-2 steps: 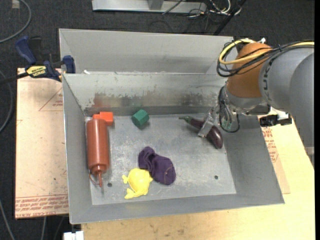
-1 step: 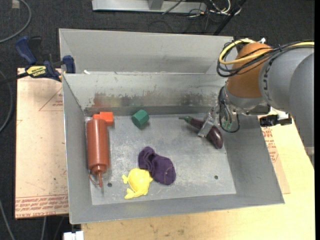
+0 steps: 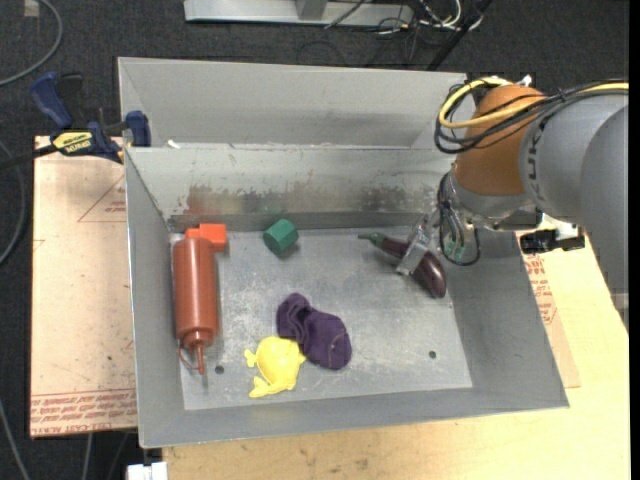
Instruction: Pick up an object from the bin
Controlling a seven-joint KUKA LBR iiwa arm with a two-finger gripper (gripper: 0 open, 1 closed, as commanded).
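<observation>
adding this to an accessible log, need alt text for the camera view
The arm's gripper is down at a dark purple eggplant-shaped toy by the right side of the grey bin. Further left lie a green block, a purple soft toy, a yellow toy and a red-orange tube.

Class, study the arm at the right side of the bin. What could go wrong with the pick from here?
1. The gripper is at a dark purple toy eggplant that looks smooth and rounded. It may slip out or roll away when squeezed.
2. The toy eggplant lies close to the bin's sloping right wall, so the gripper could scrape that wall as it moves.
</observation>
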